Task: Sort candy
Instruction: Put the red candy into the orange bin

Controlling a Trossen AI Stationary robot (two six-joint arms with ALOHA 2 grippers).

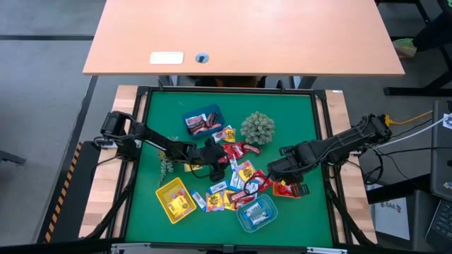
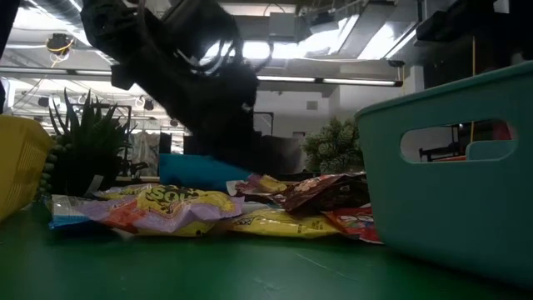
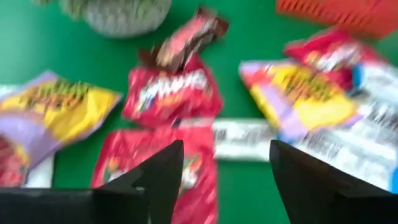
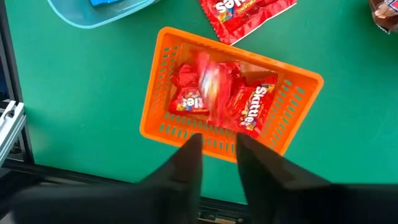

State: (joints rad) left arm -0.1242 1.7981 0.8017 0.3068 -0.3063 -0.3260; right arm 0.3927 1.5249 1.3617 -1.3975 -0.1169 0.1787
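Candy in red, yellow, and blue-and-white wrappers lies in a loose pile (image 1: 236, 176) in the middle of the green mat. My left gripper (image 3: 227, 177) stands open low over the pile's left part. A red packet (image 3: 186, 168) and a white one (image 3: 239, 140) lie flat on the mat below its gap. My right gripper (image 4: 214, 143) points down, open by a narrow gap, above the orange tray (image 4: 163, 74), which holds red candy (image 4: 252, 106). A blurred red packet (image 4: 210, 84) shows over the tray, apart from the fingers.
A blue tray (image 1: 203, 121) with candy stands at the far left, a yellow tray (image 1: 175, 200) at the near left, and a teal tray (image 1: 257, 214) at the near middle. One spiky plant (image 1: 257, 128) stands behind the pile. Another plant (image 1: 166, 166) is beside my left arm.
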